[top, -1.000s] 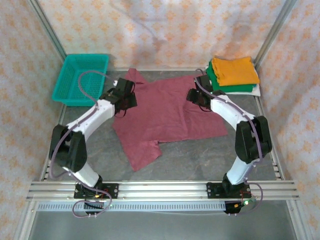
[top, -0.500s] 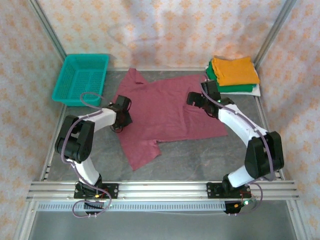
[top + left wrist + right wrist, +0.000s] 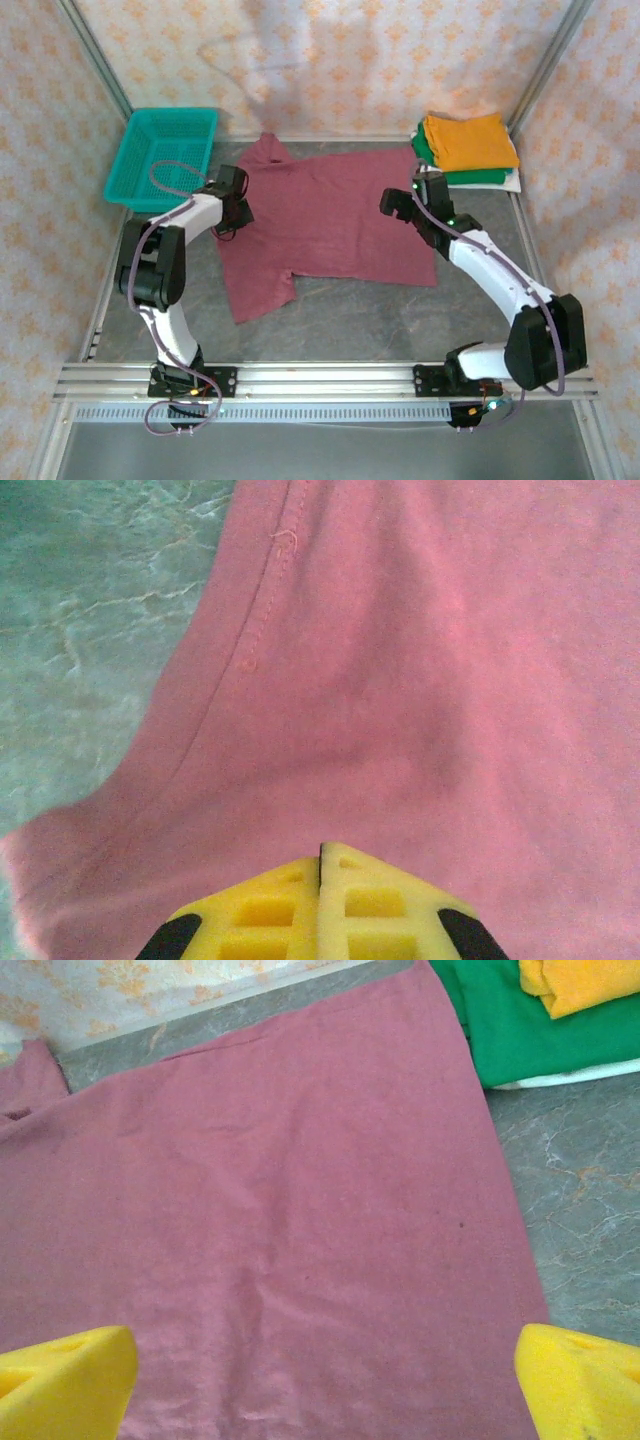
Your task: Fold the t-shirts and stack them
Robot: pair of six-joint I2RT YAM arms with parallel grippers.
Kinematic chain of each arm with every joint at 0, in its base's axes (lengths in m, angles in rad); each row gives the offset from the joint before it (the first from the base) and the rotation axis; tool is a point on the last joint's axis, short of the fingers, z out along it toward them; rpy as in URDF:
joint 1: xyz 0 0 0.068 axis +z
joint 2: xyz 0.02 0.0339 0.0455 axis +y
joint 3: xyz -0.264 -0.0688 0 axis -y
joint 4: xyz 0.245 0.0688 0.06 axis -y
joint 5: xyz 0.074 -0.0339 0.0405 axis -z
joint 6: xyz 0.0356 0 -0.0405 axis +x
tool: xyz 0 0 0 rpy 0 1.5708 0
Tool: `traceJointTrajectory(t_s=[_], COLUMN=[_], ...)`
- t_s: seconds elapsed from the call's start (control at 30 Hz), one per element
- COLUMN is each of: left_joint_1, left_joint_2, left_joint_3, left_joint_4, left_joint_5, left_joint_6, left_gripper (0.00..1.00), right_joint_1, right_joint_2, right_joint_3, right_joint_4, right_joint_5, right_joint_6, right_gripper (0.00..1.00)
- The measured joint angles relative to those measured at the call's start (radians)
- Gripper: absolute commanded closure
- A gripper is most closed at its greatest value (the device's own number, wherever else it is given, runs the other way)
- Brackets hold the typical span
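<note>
A maroon t-shirt [image 3: 330, 220] lies spread flat across the middle of the table. My left gripper [image 3: 235, 205] sits low at the shirt's left edge by the neckline. In the left wrist view its yellow fingers [image 3: 322, 848] are pressed together with the maroon cloth [image 3: 400, 680] pinched at their tips. My right gripper [image 3: 398, 208] hovers over the shirt's right part, near the hem. Its fingers stand wide apart in the right wrist view [image 3: 320, 1400], with flat cloth [image 3: 300, 1210] between them. Folded orange [image 3: 468, 140], green [image 3: 480, 176] and white [image 3: 512, 184] t-shirts are stacked at the back right.
A teal mesh basket [image 3: 165, 155] stands at the back left, close behind my left arm. The folded stack's green shirt [image 3: 540, 1035] lies just past the maroon shirt's right corner. Patterned walls and metal posts close in the table's back and sides.
The right gripper has opened, let go of the shirt and drawn back to the right. The left gripper has moved back and left, and the maroon shirt has slid left with it.
</note>
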Motion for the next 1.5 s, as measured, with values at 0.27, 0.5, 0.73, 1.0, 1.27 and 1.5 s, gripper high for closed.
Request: traceJointTrajectory(t_s=[0.27, 0.5, 0.73, 1.0, 1.27, 1.5], left_joint_1=[-0.089, -0.188, -0.259, -0.275, -0.288, -0.293], left_joint_2=[-0.591, -0.726, -0.719, -0.621, -0.601, -0.63], left_joint_3=[-0.381, -0.547, -0.63, -0.636, -0.645, -0.631], left_joint_4=[-0.164, -0.343, -0.354, -0.293, -0.262, -0.276], left_joint_5=[0.016, 0.087, 0.146, 0.156, 0.163, 0.133], left_joint_6=[-0.086, -0.209, -0.283, -0.297, -0.307, -0.299], left_gripper=[0.25, 0.28, 0.37, 0.48, 0.86, 1.0], right_joint_1=[0.0, 0.0, 0.0, 0.0, 0.0, -0.012], right_joint_2=[-0.101, -0.09, -0.101, -0.101, -0.093, -0.092], right_joint_3=[-0.161, -0.255, -0.288, -0.295, -0.295, -0.295], right_joint_4=[0.035, -0.015, -0.002, 0.0, 0.005, -0.037], right_joint_5=[-0.021, -0.024, -0.052, -0.058, -0.056, -0.001], right_joint_6=[-0.023, -0.026, -0.021, -0.018, -0.015, 0.077], right_gripper=[0.01, 0.01, 0.01, 0.01, 0.0, 0.01])
